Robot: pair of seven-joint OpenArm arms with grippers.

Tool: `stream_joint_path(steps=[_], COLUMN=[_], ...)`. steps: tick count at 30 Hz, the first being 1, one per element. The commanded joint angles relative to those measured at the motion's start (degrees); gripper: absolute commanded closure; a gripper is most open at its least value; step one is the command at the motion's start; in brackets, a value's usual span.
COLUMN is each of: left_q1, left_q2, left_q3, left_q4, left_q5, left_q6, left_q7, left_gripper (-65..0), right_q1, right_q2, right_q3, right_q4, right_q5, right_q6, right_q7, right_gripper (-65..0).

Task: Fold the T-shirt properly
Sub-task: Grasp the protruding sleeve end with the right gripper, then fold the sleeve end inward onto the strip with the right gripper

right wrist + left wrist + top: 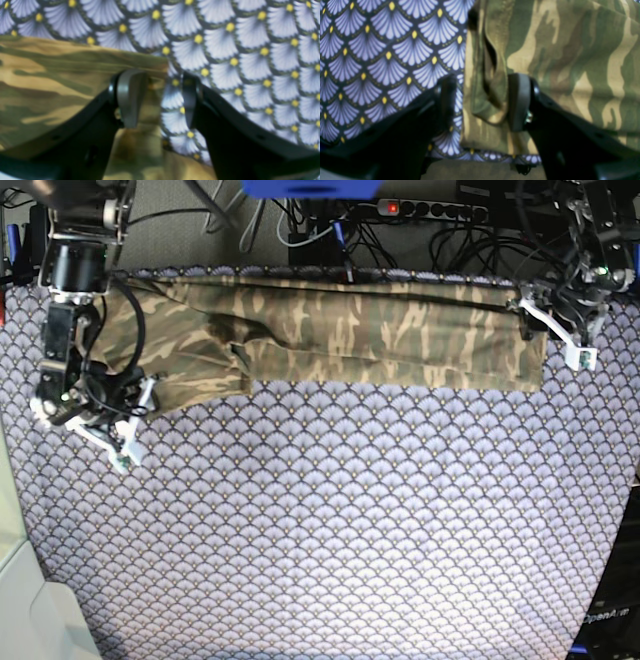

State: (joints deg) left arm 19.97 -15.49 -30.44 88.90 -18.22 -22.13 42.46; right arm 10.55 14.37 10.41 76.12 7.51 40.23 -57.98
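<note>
T-shirt (pixel 380 330) spread along far edge of table cloth (pixel 340 520). Left gripper (pixel 482 102) parted astride shirt hem, unclamped. Right gripper (pixel 157 98) likewise parted over shirt corner.

Faint pale lettering on dark panel (pixel 607 620), bottom right corner, base view; appears "OpenArm", partly cut off. No other legible text.

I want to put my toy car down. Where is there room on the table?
The big stretch of purple cloth in front of the T-shirt is bare, from side to side. It is crowded along the far edge, where the shirt lies with the right gripper and left gripper open at its two ends.
</note>
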Motion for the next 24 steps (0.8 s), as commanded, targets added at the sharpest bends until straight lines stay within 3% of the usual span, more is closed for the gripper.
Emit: stream_joint_path(steps=[1,11,14,18,24], left_q1=[0.0,0.1,0.1,0.1,0.2], left_q2=[-0.8,-0.7,-0.7,-0.5,0.0], left_q3=[-0.4,-0.4,-0.4,-0.4,-0.5], left_q4=[0.5,0.5,0.6,0.6,1.0], left_q5=[0.4,0.4,0.3,0.3,0.3], left_q6=[0.3,0.3,0.3,0.3,0.3], left_q7=[-0.2,-0.1,-0.1,-0.1,-0.1], left_gripper=[-31.2,-31.2,-31.2,-31.2,-31.2], right_q1=[1.2,0.8,0.7,-0.3,-2.5], right_q2=[0.5,-1.1,-1.1,-1.1,-1.1], right_q3=[0.2,0.2,0.2,0.2,0.2], right_q4=[0.9,0.8,0.8,1.0,6.9], right_q5=[0.4,0.4,0.4,0.4,0.4], right_q6=[-0.2,-0.2,-0.2,-0.2,-0.2], right_q7=[1.0,1.1,1.1,1.1,0.7], right_gripper=[-29.1,-28.2,-20.2,-1.4,0.0])
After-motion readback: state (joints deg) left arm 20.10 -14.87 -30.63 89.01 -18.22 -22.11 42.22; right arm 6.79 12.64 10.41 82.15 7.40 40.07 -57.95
